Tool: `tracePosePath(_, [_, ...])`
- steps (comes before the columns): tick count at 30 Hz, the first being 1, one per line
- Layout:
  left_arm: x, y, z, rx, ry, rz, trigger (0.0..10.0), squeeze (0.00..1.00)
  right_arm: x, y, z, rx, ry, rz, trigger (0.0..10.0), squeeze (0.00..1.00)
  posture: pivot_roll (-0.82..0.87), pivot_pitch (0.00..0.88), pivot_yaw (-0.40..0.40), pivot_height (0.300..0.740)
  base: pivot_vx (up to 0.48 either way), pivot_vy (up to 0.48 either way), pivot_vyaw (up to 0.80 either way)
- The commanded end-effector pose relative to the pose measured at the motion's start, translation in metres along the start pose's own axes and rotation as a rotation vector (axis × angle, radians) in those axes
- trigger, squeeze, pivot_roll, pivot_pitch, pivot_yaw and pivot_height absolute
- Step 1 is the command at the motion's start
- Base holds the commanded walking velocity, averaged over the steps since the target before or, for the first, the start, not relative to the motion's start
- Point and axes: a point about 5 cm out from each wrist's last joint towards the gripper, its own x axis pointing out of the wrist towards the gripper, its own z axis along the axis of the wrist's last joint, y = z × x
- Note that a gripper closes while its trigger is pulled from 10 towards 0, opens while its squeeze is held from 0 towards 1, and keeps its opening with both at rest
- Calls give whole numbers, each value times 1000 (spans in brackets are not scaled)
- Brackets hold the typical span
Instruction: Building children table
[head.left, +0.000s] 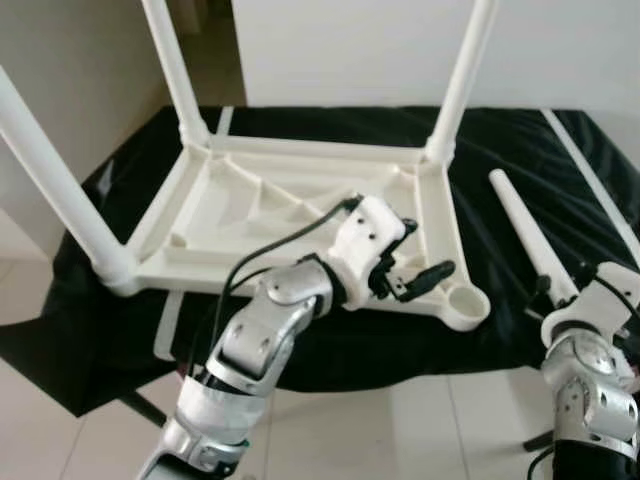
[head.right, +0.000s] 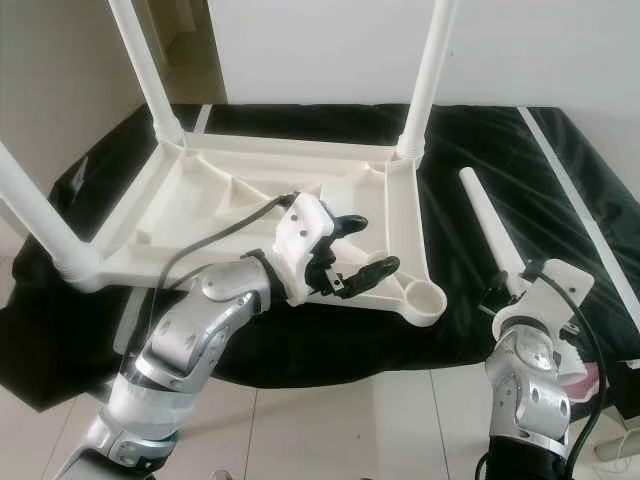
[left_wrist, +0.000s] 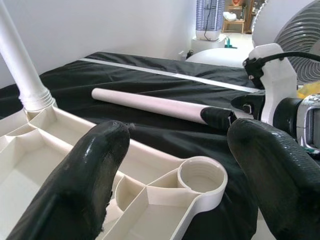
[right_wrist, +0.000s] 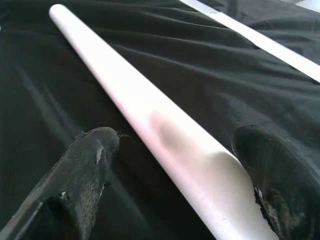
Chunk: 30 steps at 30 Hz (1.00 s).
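The upturned tabletop (head.left: 300, 215) lies on the black-draped surface (head.left: 330, 340). The left tool (head.left: 415, 270) hovers wide over its empty corner socket (head.left: 463, 300). The right tool (right_wrist: 175, 165) straddles the loose leg (head.right: 490, 240), seemingly ungripped.

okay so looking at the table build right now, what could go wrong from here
1. The right gripper straddles the loose leg near its middle, jaws not visibly closed; lifted from there, the long leg could tip or slip.
2. The left gripper hovers open over the upturned table frame, close to the empty corner socket; it may block the leg's path.
3. That socket corner sits near the edge of the black cloth, so pushing could slide the frame.
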Motion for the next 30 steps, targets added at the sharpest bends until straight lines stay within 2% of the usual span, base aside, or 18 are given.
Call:
tracePosePath(1, [0,-2,3,3,-11,6,10000,0,-4,9,-27,-42,137,66,10000,0,-66,60,2,740,0,0,0])
tracePosePath(5, [1,-2,3,2,-11,6,10000,0,-6,15,-30,-65,151,115,10000,0,-65,60,1,740,0,0,0])
tracePosePath(10, [1,-3,2,0,-11,6,10000,0,-11,26,-25,-71,111,191,10000,0,-67,55,0,740,0,0,0])
tracePosePath(16, [1,-3,2,-1,-13,7,10000,0,-19,46,-12,-74,29,350,10000,0,-69,43,-6,740,0,0,0])
tracePosePath(18, [2,-3,2,-1,-14,7,10000,0,-20,47,-10,-70,16,360,10000,0,-69,43,-6,740,0,0,0])
tracePosePath(20, [2,-3,2,0,-16,6,10000,0,-21,49,1,-61,-41,390,10000,0,-71,37,-7,740,0,0,0])
tracePosePath(30, [4,-4,3,-2,-23,4,10000,0,-21,49,14,-88,-109,403,10000,0,-76,28,-8,740,0,0,0])
